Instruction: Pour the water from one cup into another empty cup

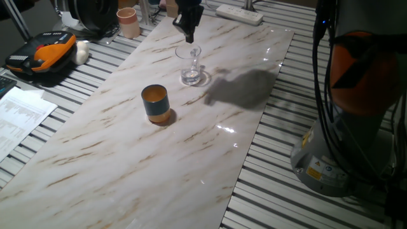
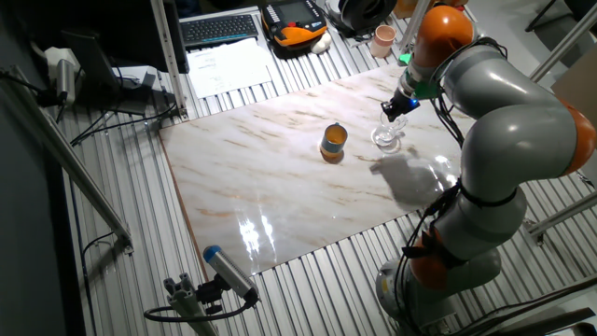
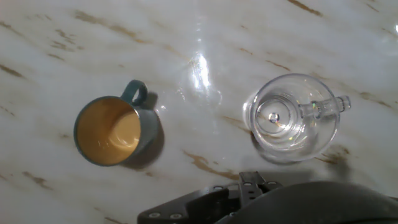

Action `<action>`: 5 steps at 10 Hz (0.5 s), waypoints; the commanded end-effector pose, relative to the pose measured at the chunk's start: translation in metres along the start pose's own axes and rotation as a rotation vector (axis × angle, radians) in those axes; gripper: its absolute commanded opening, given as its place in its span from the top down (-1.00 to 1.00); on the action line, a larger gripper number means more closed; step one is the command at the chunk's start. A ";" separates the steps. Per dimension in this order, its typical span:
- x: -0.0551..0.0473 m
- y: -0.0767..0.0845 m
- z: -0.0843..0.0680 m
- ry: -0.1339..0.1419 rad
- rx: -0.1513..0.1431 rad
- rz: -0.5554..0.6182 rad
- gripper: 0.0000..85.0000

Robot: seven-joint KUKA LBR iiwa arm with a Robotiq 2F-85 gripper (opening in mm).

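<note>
The step in hand looks like the approach: the hand (image 1: 189, 33) hangs just above the small clear glass cup with a side handle (image 1: 190, 65) on the marble-patterned worktop (image 1: 127, 159) — nothing gripped, and its fingers are shut. Next it must open, descend and close on the glass. The short teal cup, orange inside (image 1: 154, 103), stands near — upright, empty.

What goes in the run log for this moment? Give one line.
phase: approach | gripper: above clear glass cup with handle, not touching | teal cup with orange inside: upright, empty, apart from glass | pour: not started
</note>
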State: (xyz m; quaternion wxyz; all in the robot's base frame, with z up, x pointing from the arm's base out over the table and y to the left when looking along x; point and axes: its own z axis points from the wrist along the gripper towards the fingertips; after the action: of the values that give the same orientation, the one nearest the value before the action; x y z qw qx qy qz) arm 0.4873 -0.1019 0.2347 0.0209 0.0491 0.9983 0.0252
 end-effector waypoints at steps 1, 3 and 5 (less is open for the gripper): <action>0.002 -0.003 0.000 -0.001 -0.005 0.001 1.00; 0.003 -0.005 0.001 0.004 -0.023 0.012 1.00; 0.000 -0.006 0.004 0.025 -0.071 0.030 1.00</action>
State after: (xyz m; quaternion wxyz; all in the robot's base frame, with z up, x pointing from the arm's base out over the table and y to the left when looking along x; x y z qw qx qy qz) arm 0.4868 -0.1079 0.2296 0.0085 0.0622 0.9960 0.0629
